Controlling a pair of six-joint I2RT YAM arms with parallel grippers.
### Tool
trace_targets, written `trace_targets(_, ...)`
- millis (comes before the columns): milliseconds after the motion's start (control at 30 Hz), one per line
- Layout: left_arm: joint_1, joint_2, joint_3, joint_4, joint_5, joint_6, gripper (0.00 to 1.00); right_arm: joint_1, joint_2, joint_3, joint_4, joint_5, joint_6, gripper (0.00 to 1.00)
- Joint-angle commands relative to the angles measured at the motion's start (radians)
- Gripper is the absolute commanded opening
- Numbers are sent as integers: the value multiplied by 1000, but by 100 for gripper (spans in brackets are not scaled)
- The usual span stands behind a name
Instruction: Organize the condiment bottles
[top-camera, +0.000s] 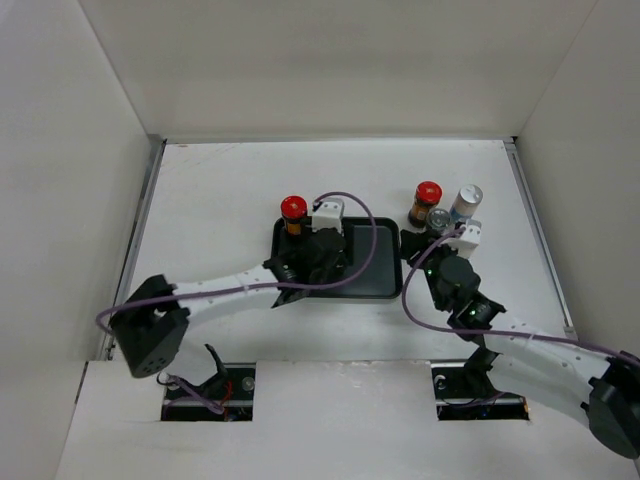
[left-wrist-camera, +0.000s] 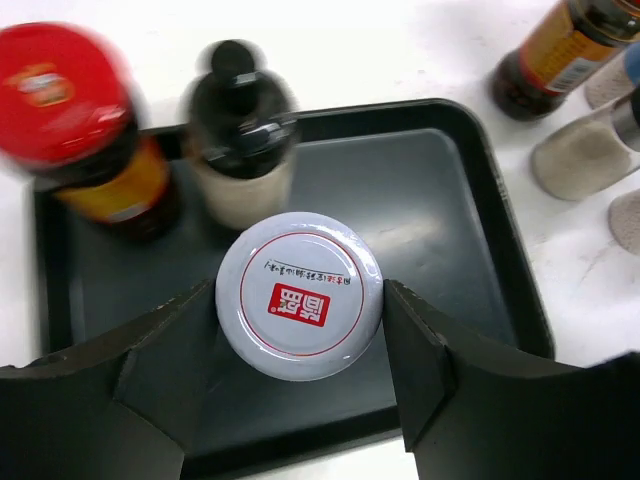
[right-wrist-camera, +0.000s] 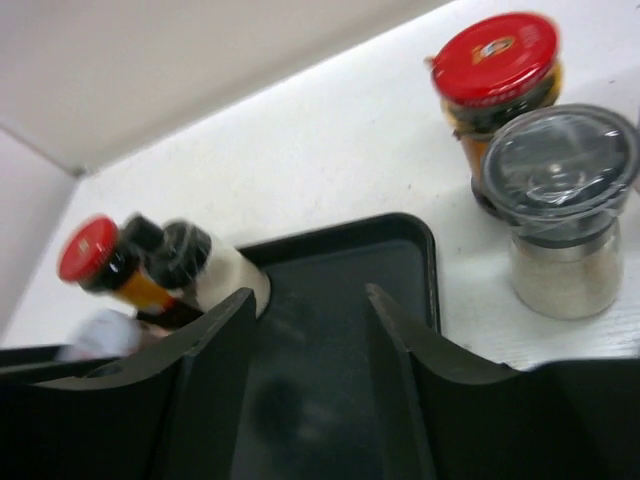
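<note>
A black tray (top-camera: 385, 280) lies mid-table. A red-capped dark jar (top-camera: 293, 210) and a black-capped bottle (left-wrist-camera: 238, 100) stand at its back left. My left gripper (top-camera: 322, 250) is over the tray; in the left wrist view its fingers (left-wrist-camera: 415, 350) press both sides of a pale-lidded jar (left-wrist-camera: 300, 295) with a red label, held up above the tray (left-wrist-camera: 430, 200). My right gripper (right-wrist-camera: 308, 295) is open and empty over the tray's right part. Right of the tray stand a second red-capped jar (top-camera: 427, 195), a clear-lidded jar (top-camera: 438, 218) and a silver-capped cylinder (top-camera: 467, 200).
White walls close in the table on the left, back and right. The right-hand group of jars stands close to the tray's right edge, near my right wrist (top-camera: 468, 235). The right wrist view shows the red-capped jar (right-wrist-camera: 497, 60) and the clear-lidded jar (right-wrist-camera: 560, 200) side by side.
</note>
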Motion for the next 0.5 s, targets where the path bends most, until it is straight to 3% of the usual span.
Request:
trace_targets(0, -10, 99, 144, 290, 21, 36, 42, -11, -63, 10, -54, 49, 17, 49)
trace_targets(267, 33, 404, 345, 382, 54, 113, 42, -12, -126, -23, -91, 64, 21, 51)
trace_targets(467, 73, 515, 419, 389, 60, 124, 42, -25, -152, -40, -88, 63, 15, 54)
